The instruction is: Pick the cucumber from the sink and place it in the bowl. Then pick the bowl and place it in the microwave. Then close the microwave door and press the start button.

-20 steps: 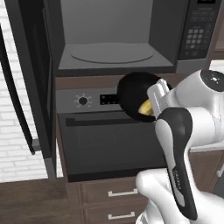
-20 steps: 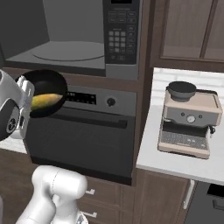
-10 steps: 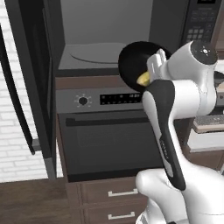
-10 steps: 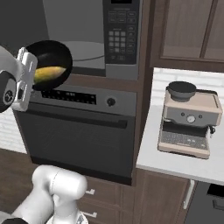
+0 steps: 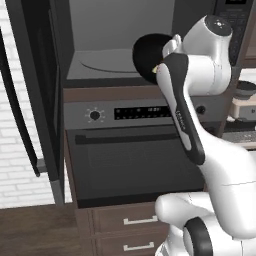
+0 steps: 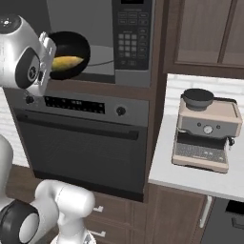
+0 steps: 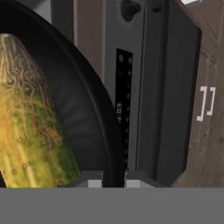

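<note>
A: Cucumber [image 7: 30, 118] status?

B: Lying inside the bowl [image 6: 71, 47], yellow-green, resting against the inner wall. Right base view shows it [image 6: 66, 62] as a yellow oblong across the bowl's lower half.

A: Bowl?

B: Black, shallow, held up in the air and tilted, with its open side turned toward the right base camera. It sits at the mouth of the microwave [image 6: 131, 40], in front of the open cavity and just above the shelf edge. From the left base camera I get its dark inside [image 5: 150, 55].

A: Fingers?

B: Gripper [image 7: 113, 179] is clamped shut on the bowl's rim. Hand camera shows the two tips at the bottom with the black rim running up between them. One fingertip [image 7: 89, 178] sits on the inner side, next to the cucumber.

A: Microwave door?

B: Door [image 5: 30, 90] is swung wide open on the left, edge-on to the left base camera. Round turntable [image 5: 107, 64] visible on the cavity floor. Keypad [image 6: 129, 45] is on the right side of the front.

A: Surroundings?

B: Oven [image 6: 81, 143] directly below the microwave, with knobs, a dark display strip and a bar handle; its door is closed. Drawers [image 5: 135, 232] with light pulls below that. Right of the column, a white counter [image 6: 190, 174] carries a beige coffee machine [image 6: 205, 131]. Brown wall cabinets [image 6: 209, 33] above it. Arm's white wrist stands between the left base camera and the bowl, hiding part of it.
</note>
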Robot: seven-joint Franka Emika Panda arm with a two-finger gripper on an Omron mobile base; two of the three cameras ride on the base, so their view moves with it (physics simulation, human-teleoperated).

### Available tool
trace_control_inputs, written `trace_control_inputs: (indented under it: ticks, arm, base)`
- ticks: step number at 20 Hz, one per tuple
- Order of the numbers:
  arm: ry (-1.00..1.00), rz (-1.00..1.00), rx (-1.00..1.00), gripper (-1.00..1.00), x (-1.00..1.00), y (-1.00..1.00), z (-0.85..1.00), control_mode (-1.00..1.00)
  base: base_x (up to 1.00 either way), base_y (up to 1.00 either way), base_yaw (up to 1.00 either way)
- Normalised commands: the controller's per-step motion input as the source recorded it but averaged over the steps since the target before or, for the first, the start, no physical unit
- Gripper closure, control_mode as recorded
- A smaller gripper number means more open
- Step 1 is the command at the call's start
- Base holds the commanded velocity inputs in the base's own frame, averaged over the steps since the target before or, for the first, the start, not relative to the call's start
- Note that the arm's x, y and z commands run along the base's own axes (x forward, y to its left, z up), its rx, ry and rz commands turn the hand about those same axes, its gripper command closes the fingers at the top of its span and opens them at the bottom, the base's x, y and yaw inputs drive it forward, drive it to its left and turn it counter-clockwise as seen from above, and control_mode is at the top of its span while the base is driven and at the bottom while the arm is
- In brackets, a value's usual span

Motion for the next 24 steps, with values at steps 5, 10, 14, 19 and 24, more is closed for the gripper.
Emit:
trace_control_inputs:
  ticks: [5,10,14,19,24]
  arm:
    - [0.01,0.00,0.00,1.00,0.68,0.00,0.01,-1.00]
    - [0.00,0.00,0.00,1.00,0.73,0.00,0.08,-1.00]
    - [0.00,0.00,0.00,1.00,0.67,0.00,0.00,-1.00]
    - [0.03,0.00,0.00,1.00,0.66,0.00,0.00,-1.00]
    - [0.02,0.01,0.00,1.00,0.27,0.00,-0.06,-1.00]
  base:
    - [0.00,0.00,0.00]
    - [0.00,0.00,0.00]
    - [0.00,0.00,0.00]
    - [0.00,0.00,0.00]
    - [0.00,0.00,0.00]
